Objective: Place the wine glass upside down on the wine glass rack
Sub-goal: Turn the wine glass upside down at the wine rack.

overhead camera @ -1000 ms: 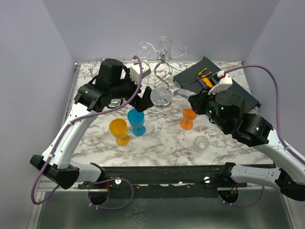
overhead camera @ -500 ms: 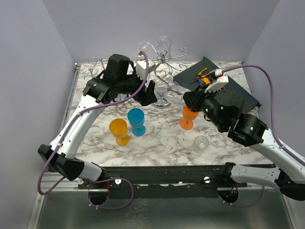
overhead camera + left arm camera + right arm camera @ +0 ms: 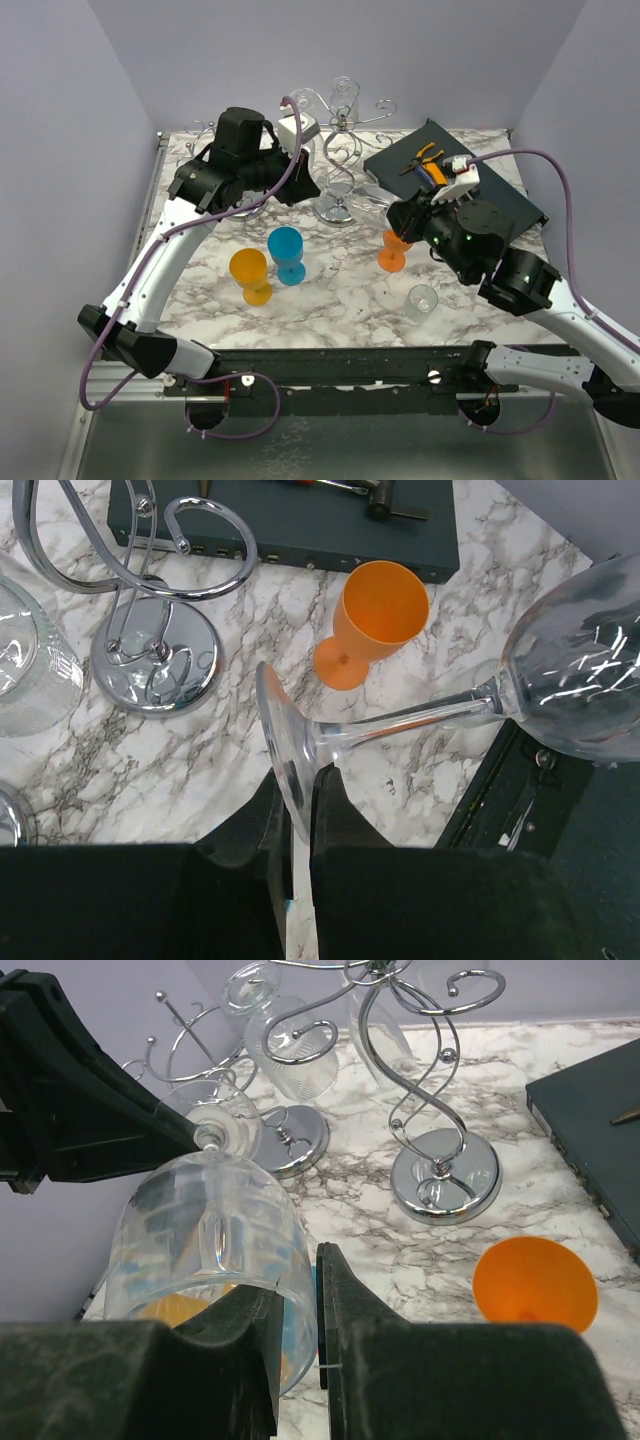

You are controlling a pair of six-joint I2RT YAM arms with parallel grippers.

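A clear wine glass (image 3: 400,720) hangs on its side above the marble table, held at both ends. My left gripper (image 3: 300,802) is shut on the edge of its round foot (image 3: 283,742). My right gripper (image 3: 298,1295) is shut on the rim of its bowl (image 3: 210,1225), one finger inside and one outside. In the top view the left gripper (image 3: 308,190) and right gripper (image 3: 398,216) face each other in front of the chrome wine glass rack (image 3: 340,130); the glass itself barely shows there. The rack's round base (image 3: 158,665) stands just beyond the glass.
On the table stand an orange goblet (image 3: 393,250), a blue goblet (image 3: 287,252), a yellow goblet (image 3: 249,275) and a small clear glass (image 3: 421,300). A dark tray (image 3: 470,180) with tools lies back right. A second, empty rack (image 3: 290,1140) stands back left.
My left gripper has swung in to the glass's foot and shut on it. My right arm has carried the bowl slightly left towards it.
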